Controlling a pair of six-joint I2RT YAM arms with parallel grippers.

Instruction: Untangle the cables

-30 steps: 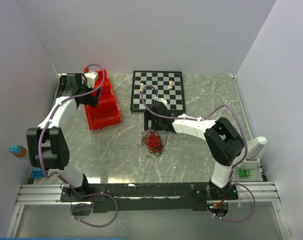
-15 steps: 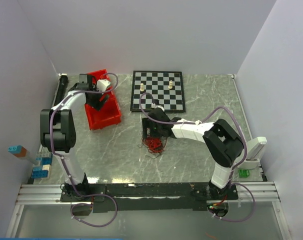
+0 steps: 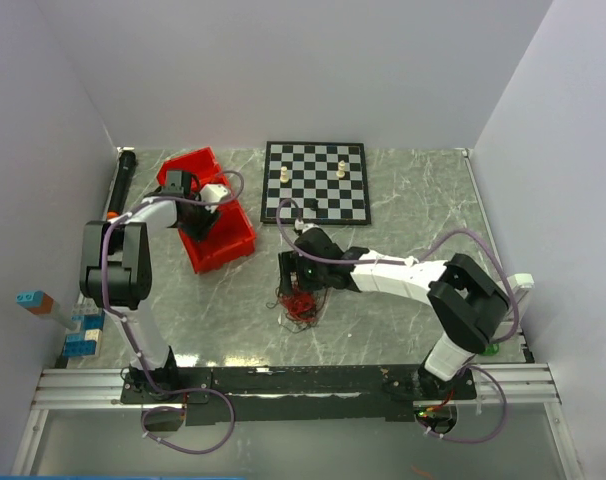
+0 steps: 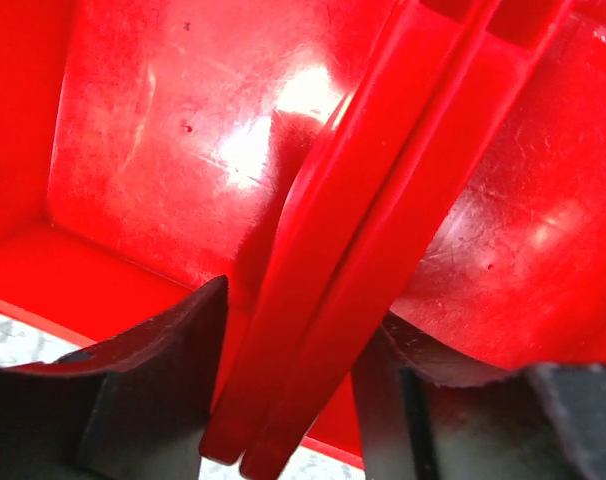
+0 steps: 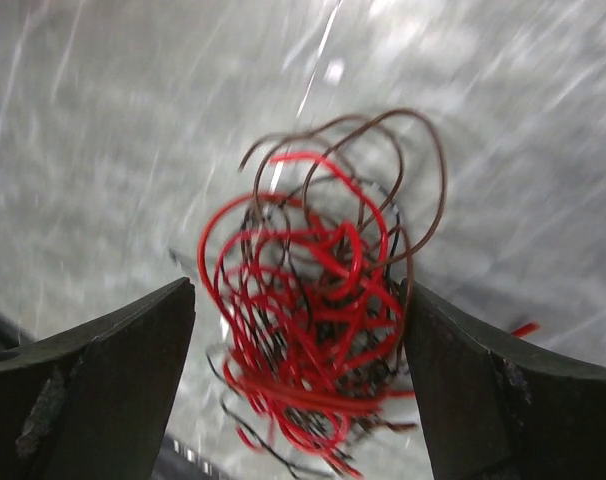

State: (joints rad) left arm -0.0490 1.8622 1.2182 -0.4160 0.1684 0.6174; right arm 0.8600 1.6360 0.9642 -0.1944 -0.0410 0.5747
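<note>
- The right fingers [image 5: 103, 380] stand wide apart with the cables [image 5: 313, 300] between them. They grip nothing, and I cannot tell whether either finger touches a wire.
- The cables are a loose ball of thin red loops mixed with dark brown and black ones. In the wrist view a brown loop arches over the top, and a short red end pokes out beside one finger.
- From above, the cables [image 3: 301, 303] lie on the bench [image 3: 413, 210] on the near side of the chessboard [image 3: 315, 182]. They are off its near left corner and apart from it, and the fingers come down on them from the chessboard's side.
- The right arm [image 3: 393, 275] stretches low across the bench from the near right, passing in front of the chessboard's near edge.
- The left fingers [image 4: 133, 400] are closed on a wall of the red bin [image 4: 163, 150]. The red rim runs up between them with a dark finger against each side.
- From above, the red bin [image 3: 228, 250] is left of the chessboard, near it but not touching, and turned askew to its edges.
- The left arm [image 3: 148, 212] bends over from the near left and reaches the bin on the side away from the chessboard.
- Two pale chess pieces stand on the chessboard, one [image 3: 284, 175] by its left edge and one [image 3: 341, 168] right of its middle.
- A black tube [image 3: 123, 175] lies beyond the bin, farther left of the chessboard.
- Some blue blocks [image 3: 78, 335] sit well apart from the chessboard, to its near left.
</note>
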